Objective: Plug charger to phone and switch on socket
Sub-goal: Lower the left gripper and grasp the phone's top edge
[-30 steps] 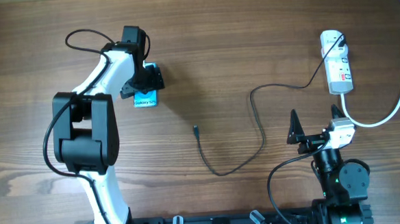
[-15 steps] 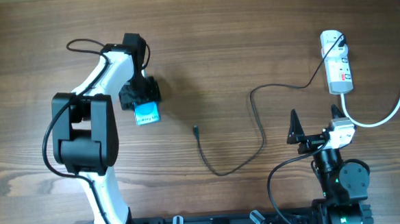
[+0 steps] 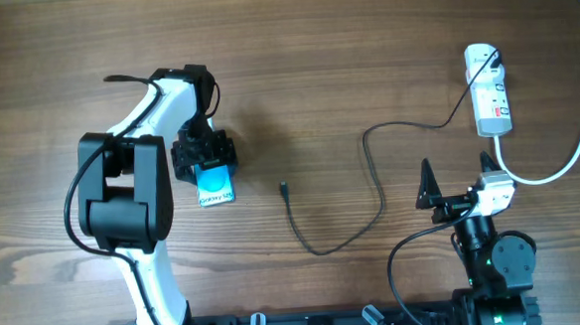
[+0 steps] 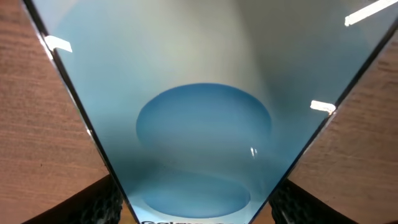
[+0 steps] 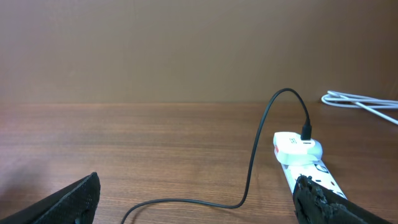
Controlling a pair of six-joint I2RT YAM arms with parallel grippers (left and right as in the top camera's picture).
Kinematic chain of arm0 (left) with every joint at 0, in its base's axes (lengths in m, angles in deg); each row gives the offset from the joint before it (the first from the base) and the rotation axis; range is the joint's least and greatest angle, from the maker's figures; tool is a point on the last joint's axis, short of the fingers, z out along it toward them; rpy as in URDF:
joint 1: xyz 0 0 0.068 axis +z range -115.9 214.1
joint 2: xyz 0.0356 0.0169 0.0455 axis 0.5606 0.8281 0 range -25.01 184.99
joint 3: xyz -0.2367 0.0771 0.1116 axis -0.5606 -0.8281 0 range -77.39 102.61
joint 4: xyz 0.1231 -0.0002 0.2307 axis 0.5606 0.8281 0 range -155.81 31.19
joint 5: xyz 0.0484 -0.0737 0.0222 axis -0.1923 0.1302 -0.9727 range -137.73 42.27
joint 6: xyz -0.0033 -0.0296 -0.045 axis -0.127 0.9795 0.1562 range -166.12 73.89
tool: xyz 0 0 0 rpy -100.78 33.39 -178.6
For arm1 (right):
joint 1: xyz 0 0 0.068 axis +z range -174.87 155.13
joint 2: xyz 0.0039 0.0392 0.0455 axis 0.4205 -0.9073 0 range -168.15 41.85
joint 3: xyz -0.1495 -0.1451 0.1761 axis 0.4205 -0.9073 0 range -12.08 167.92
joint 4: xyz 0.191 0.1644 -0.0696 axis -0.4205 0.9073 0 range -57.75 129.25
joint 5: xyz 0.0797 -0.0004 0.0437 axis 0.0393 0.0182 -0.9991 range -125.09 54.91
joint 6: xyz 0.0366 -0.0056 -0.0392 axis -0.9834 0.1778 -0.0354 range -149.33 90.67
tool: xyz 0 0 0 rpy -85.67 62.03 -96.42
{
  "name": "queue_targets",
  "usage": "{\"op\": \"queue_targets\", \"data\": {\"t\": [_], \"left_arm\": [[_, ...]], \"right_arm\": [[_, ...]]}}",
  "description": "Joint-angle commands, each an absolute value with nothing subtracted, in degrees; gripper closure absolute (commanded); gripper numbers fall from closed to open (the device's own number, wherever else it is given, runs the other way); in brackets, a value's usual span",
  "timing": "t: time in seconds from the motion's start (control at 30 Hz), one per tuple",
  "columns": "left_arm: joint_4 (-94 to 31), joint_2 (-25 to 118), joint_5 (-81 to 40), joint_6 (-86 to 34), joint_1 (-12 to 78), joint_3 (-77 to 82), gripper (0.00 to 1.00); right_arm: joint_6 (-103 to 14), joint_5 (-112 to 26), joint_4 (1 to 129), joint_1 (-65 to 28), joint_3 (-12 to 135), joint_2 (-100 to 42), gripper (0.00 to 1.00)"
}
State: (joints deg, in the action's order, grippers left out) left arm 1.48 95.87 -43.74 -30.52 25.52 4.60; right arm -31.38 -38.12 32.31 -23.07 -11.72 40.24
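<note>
A: Where is the phone (image 3: 215, 186) seen?

B: It is seen on the left half of the table (image 3: 314, 42), screen up, directly under the left gripper (image 3: 211, 169). Whether it is rested on the wood or lifted clear cannot be told.

A: How is that pincer set?

B: It is spread fairly broadly, and the phone is clasped across its width. In the wrist view a dark fingertip (image 4: 93, 208) is pressed against each long edge, and the frame is filled by the teal screen.

A: And the other one?

B: The right gripper (image 5: 198, 199) is held fully apart near the front right of the table. Nothing is gripped between its fingers.

A: Where is the charger (image 3: 326, 251) laid?

B: One end is plugged into the socket (image 3: 489, 92), which is placed at the far right of the table, its thick white cord (image 3: 569, 163) led off to the right. From there the thin black cable is run leftward and bent down in a loop across the middle. It is ended in a connector tip (image 3: 284, 190), laid on the wood to the right of the phone, apart from it and not inserted.

A: Is the switch position shown?

B: It cannot be told; the switch is too small to be read.
</note>
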Motion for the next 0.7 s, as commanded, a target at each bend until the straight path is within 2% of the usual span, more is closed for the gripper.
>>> {"op": "queue_targets", "data": {"t": [0.0,0.07,0.1,0.67], "left_arm": [[0.49,96.87,-43.26,-30.21,25.19,4.12,0.12],[0.12,96.87,-43.24,-30.21,25.19,4.12,0.01],[-0.1,96.87,-43.26,-30.21,25.19,4.12,0.0],[-5.65,93.24,-45.75,-28.18,25.37,2.0,0.0]], "right_arm": [[-30.87,-39.01,32.18,-22.8,-11.78,40.51,0.0],[-30.85,-39.01,32.18,-22.8,-11.78,40.51,0.0],[-30.85,-39.01,32.18,-22.8,-11.78,40.51,0.0],[-30.87,-39.03,32.18,-22.8,-11.78,40.51,0.0]]}}
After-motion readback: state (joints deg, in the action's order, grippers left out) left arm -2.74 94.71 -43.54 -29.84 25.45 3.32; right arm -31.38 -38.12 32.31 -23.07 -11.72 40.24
